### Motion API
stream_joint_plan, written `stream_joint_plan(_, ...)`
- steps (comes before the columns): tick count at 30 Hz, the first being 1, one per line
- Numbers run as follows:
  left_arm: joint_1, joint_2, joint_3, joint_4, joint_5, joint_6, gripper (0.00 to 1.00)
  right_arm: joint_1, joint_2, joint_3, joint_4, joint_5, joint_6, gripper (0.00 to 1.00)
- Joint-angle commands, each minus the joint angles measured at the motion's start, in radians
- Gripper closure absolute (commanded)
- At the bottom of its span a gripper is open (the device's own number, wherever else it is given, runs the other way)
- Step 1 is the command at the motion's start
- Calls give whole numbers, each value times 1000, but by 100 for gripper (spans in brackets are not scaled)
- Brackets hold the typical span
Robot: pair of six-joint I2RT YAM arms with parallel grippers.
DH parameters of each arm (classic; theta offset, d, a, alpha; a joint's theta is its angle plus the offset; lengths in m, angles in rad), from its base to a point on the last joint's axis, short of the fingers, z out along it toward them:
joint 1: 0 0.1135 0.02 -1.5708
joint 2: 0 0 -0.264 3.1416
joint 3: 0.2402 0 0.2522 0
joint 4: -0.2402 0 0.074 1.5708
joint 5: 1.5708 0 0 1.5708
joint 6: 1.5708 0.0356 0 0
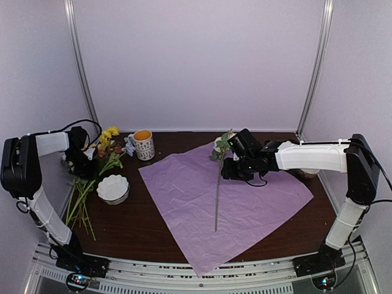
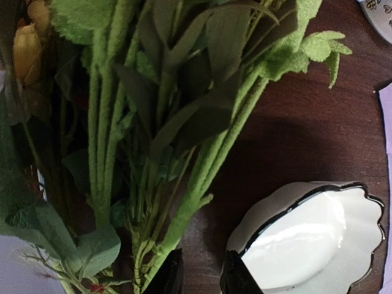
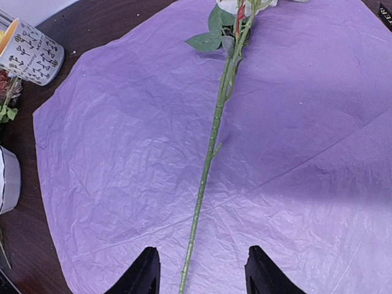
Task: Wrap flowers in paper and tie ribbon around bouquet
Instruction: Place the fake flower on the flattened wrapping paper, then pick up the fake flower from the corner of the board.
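Dark wooden bench (image 1: 147, 226), pale walls (image 1: 196, 61) around it. Right pincer (image 3: 201, 264) hangs with jaws apart and empty above one flower stem (image 3: 214, 128), which lies loose along the middle of the paper (image 3: 122, 153), bloom toward the far edge. Left pincer (image 2: 199, 277) sits low at the flowers (image 2: 153, 122) by the bench's left edge, fingers narrowly apart; whether they pinch a stem I cannot tell. Likely step: laying stems on the sheet. Next calls for lifting another clear of the white dish (image 1: 113, 188). Paper lies flat, crinkled, unwrapped.

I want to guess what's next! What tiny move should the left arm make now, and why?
Probably close the left gripper on one stem of the bunch of flowers: its fingers sit apart right beside those stems, and only one flower lies on the paper.
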Motion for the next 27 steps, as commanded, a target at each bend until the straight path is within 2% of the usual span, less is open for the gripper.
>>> stream_joint_plan(1,-20,73,65,-53,-161,57,77,3,1,-1,-52,33,-36,51)
stream_joint_plan(4,-21,111,82,-61,-191,58,88,2,-6,-15,-47,30,-38,52)
stream_joint_plan(6,-24,127,91,-63,-200,55,88,2,-5,-14,-54,31,-45,52)
stream_joint_plan(12,-46,131,109,-71,-303,60,87,3,-1,-8,-60,23,-57,52)
stream_joint_plan(16,-54,128,109,-70,-346,64,80,2,5,-7,-61,16,-63,52)
stream_joint_plan(27,-61,224,119,-85,-276,75,74,2,0,-3,-77,18,-82,52)
